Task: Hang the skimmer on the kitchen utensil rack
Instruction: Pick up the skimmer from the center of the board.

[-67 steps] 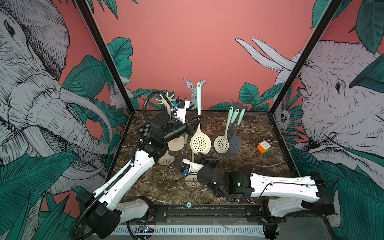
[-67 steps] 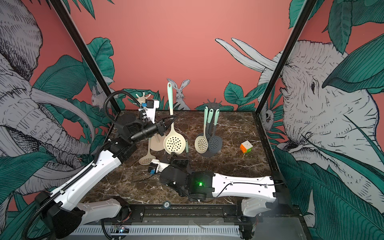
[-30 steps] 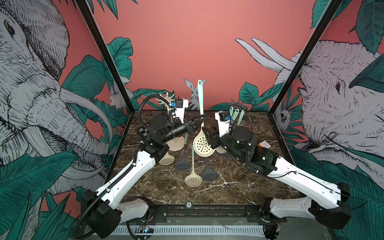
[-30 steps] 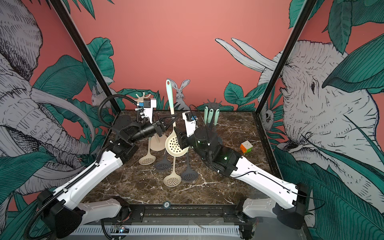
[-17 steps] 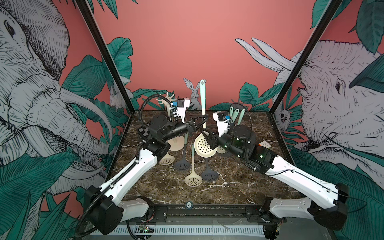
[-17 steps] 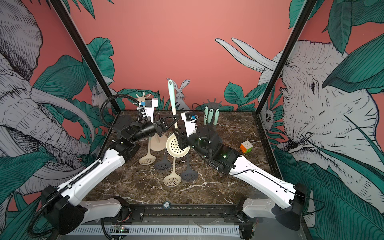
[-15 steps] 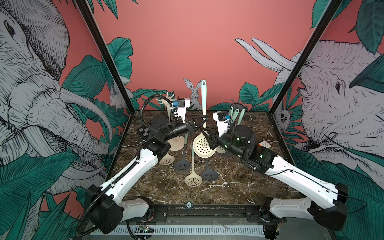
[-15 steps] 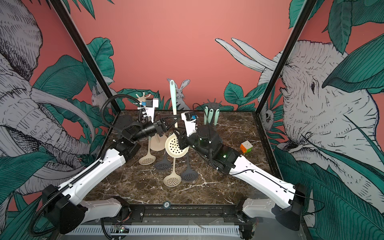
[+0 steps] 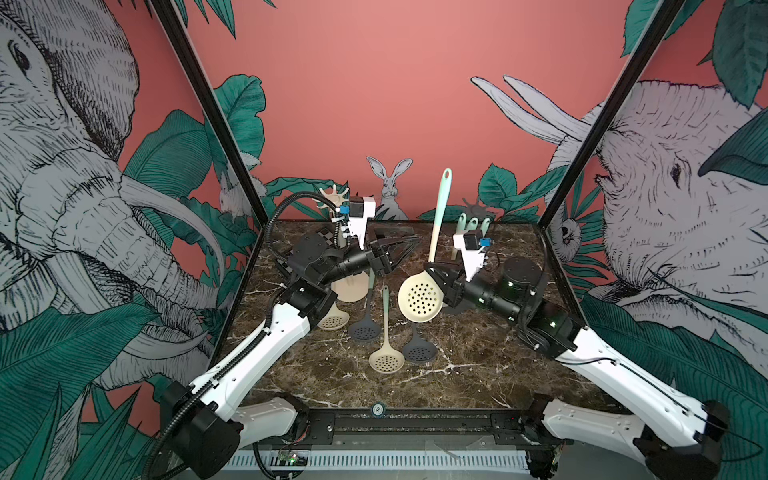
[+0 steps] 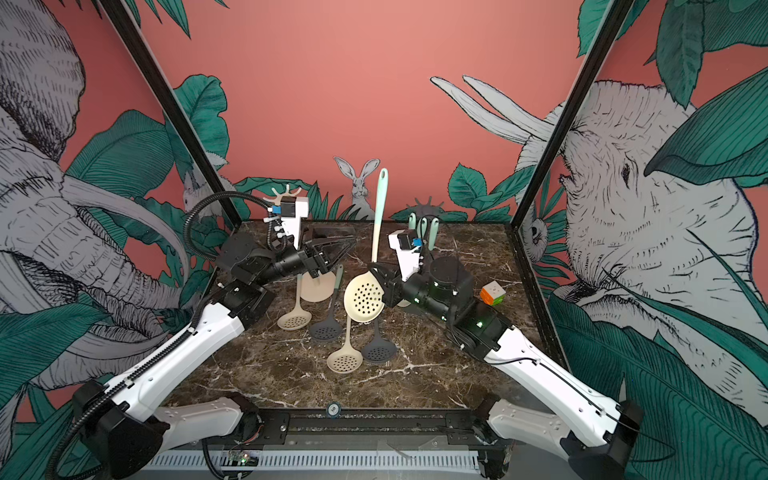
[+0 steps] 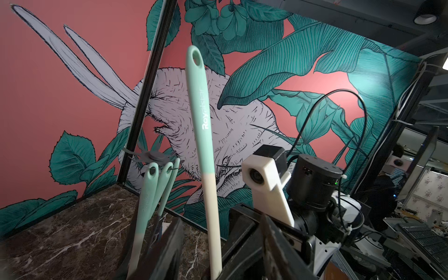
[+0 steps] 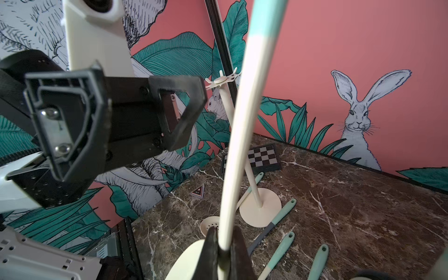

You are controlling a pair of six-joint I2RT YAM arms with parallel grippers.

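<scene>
The skimmer (image 9: 419,297) has a cream perforated head and a cream-to-mint handle (image 11: 203,121) with a hole at its tip. It stands upright above the table, head down. My right gripper (image 9: 436,274) is shut on its neck just above the head, and the right wrist view shows the same grip (image 12: 224,244). My left gripper (image 9: 405,249) is open, just left of the handle and apart from it. A cream utensil rack (image 9: 332,194) stands at the back left. A grey rack (image 9: 476,206) at the back right holds three hung skimmers.
Several skimmers lie flat mid-table, among them a cream one (image 9: 386,359) and a dark grey one (image 9: 363,330). The cream rack's round base (image 12: 260,207) sits beside them. A colour cube (image 10: 493,293) lies at the right and a checkerboard tile (image 12: 252,157) at the back left.
My right gripper came in and shut on the skimmer's neck. My left gripper then opened and let go of the handle. The skimmer has shifted a little to the right.
</scene>
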